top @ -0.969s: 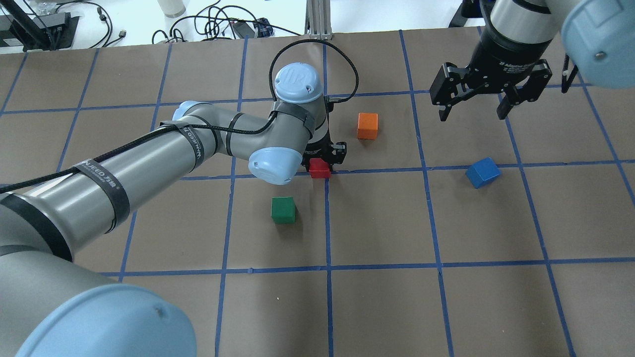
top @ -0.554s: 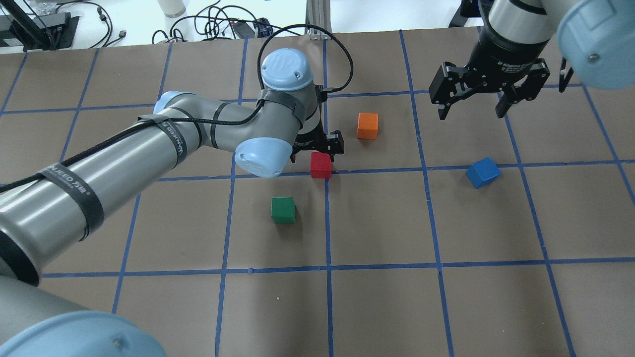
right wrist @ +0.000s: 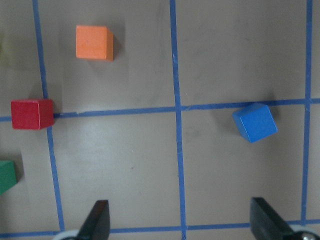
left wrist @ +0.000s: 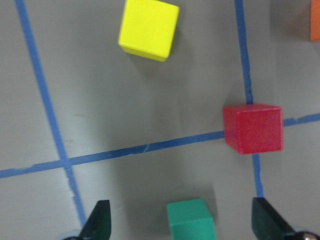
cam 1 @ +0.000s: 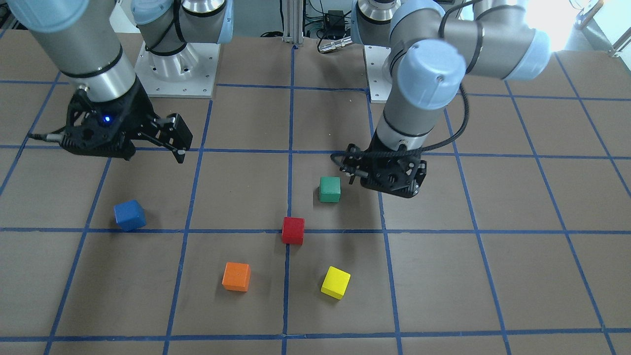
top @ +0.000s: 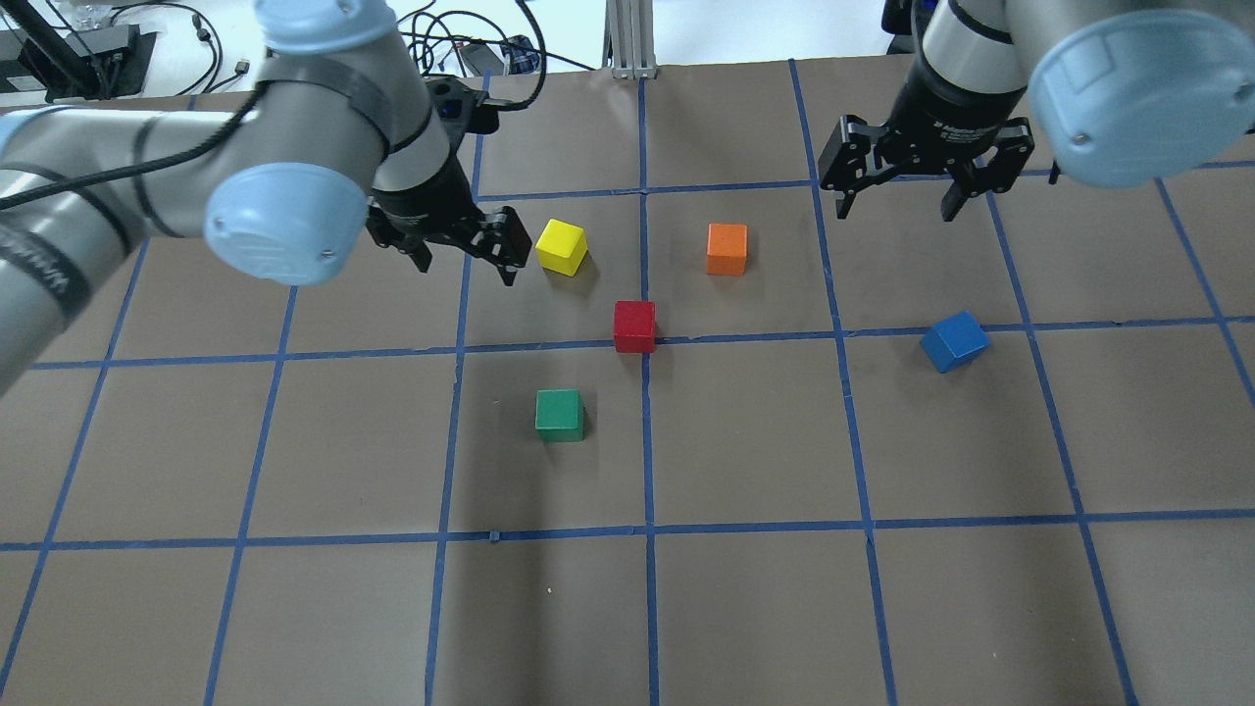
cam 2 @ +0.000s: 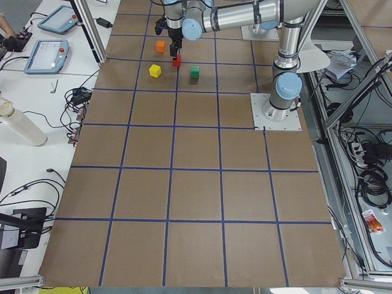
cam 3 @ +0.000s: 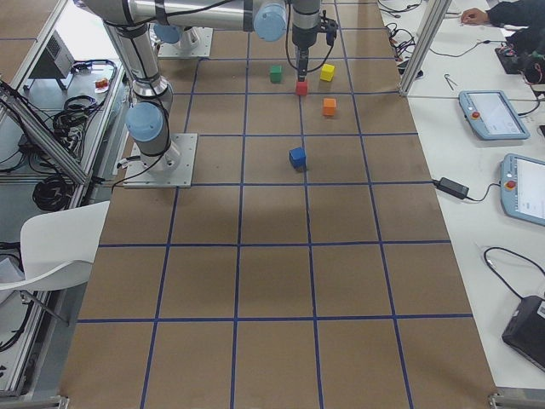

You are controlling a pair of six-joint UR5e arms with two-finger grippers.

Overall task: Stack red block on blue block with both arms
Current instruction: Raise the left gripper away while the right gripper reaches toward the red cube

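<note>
The left claw and right claw are being held wide, empty; the red block is being shown rightward of the nearer left claw.

Inside a robotics lab: two arms bolted to base plates on a table papered brown and gridded in blue tape, with control tablets and cables lying beyond its far edge.

Silver-grey arms, light-blue joint caps, black cable.
</note>
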